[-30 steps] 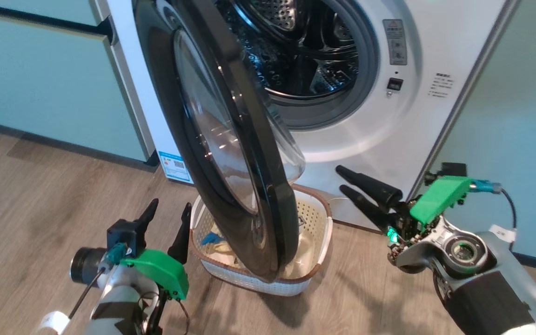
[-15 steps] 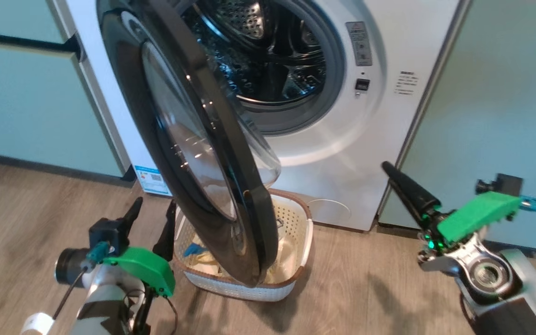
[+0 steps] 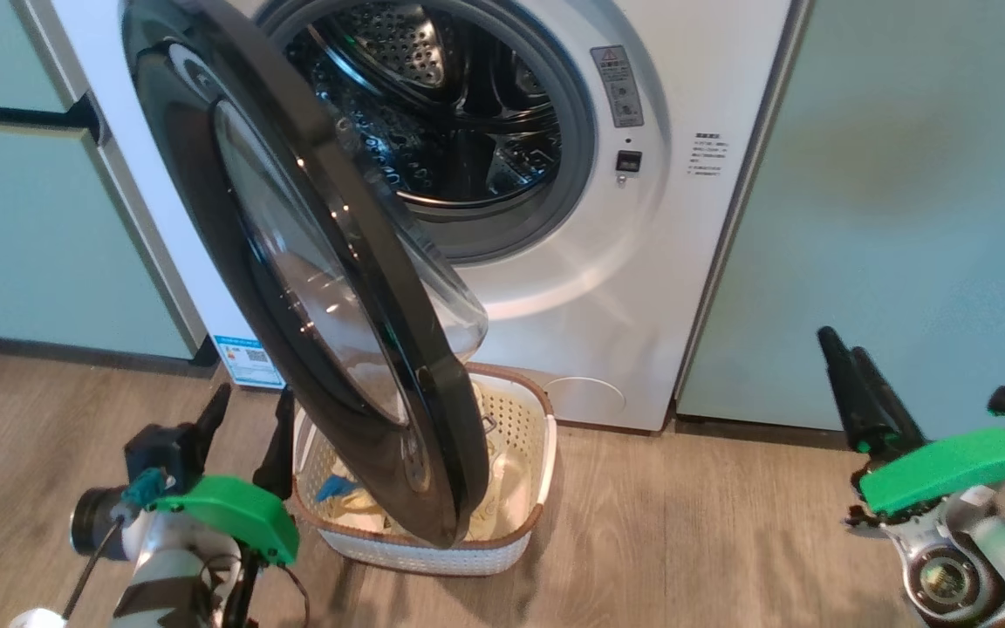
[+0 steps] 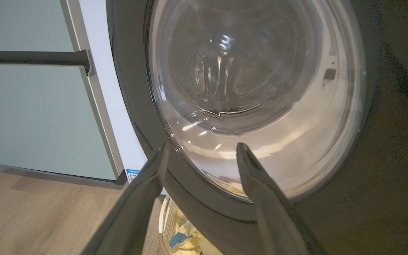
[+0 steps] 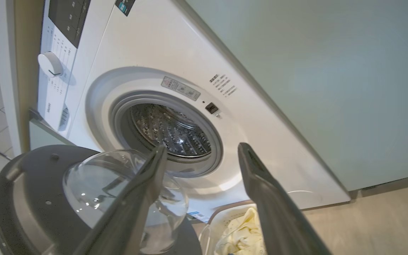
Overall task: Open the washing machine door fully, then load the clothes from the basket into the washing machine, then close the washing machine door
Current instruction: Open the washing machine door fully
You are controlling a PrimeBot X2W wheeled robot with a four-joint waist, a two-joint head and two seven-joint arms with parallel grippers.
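First, from the head: the glossy black round door [image 3: 293,262] stands part-way open on the white washer [image 3: 642,262]. Its clear bulging glass is just ahead of the left hand [image 3: 254,392], whose two dark fingers are spread and empty. The perforated white basket [image 3: 433,549] sits on the wood floor [image 3: 686,541] just right of that hand, under the door, with pale yellow clothes [image 3: 502,488] inside. The right hand [image 3: 841,344] hangs well right of the basket.

From the left wrist, the spread fingers [image 4: 154,170] frame the door's glass [image 4: 253,88] close ahead.

From the right wrist, the right hand [image 5: 199,148] is released and empty. The perforated steel drum [image 5: 170,129] lies ahead, with the clothes [image 5: 241,230] below.
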